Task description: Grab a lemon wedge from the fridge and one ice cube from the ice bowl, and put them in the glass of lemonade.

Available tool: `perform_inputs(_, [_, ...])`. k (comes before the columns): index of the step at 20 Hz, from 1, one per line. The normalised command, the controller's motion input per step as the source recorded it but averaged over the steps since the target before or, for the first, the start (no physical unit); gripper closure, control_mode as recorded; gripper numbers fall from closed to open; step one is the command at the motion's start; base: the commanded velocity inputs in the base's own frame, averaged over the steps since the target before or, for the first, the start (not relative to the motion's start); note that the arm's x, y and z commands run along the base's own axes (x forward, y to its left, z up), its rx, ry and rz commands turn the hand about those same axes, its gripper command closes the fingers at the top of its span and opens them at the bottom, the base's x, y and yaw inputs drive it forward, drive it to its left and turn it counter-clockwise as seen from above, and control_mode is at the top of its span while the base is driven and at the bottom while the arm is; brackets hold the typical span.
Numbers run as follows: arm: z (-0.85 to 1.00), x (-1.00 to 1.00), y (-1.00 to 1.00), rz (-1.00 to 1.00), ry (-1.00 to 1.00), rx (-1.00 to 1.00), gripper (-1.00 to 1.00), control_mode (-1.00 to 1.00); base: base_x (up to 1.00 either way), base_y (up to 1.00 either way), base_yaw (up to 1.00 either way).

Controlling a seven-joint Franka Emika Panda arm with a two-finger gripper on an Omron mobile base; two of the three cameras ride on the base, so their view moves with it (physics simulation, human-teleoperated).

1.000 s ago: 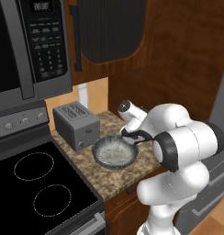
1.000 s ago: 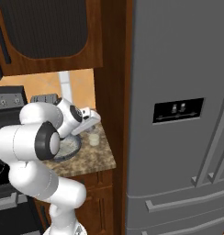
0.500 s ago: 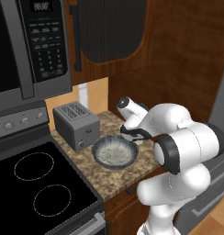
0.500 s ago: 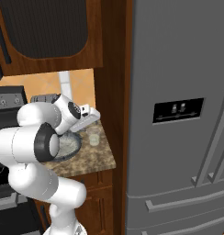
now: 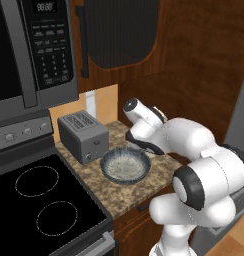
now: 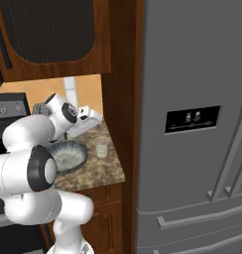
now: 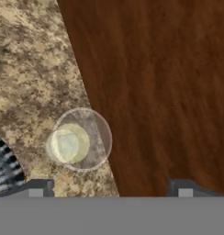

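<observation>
My gripper [image 7: 110,186] stood spread wide with nothing between its tips, which rose at the bottom left and bottom right of the hand view. Between them and slightly up, left of center, the glass [image 7: 80,139] sat upright on the speckled counter [image 7: 36,78], seen from above; a pale yellow rounded piece, possibly the lemon wedge [image 7: 68,144], showed inside it, though I could not tell for sure what it was. The glass stood just beside the brown wood panel [image 7: 164,92] that filled the right of that view. A sliver of the ice bowl [image 7: 2,167] showed at the lower left edge.

In the right base view the glass [image 6: 101,147] stood near the middle left of the frame, just right of the ice bowl [image 6: 67,155], with my hand above and left of it. The fridge [image 6: 192,124] took up the right half, doors closed.

In the left base view the ice bowl [image 5: 125,165] lay at center, the toaster [image 5: 83,135] just to its upper left. The microwave [image 5: 31,50] in the upper left had a display and button labels too blurred to read
</observation>
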Motion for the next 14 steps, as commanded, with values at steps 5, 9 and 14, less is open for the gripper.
perform_inputs(5, [0.23,-1.00,0.38,0.01,-0.17,0.19,-1.00,-1.00,0.00,0.00,0.00])
perform_inputs(9, [-0.02,-1.00,0.09,0.20,-0.03,0.19,-1.00,-1.00,0.00,0.00,0.00])
perform_inputs(14, [0.04,-1.00,-0.06,0.30,-0.06,0.19,-1.00,-1.00,0.00,0.00,0.00])
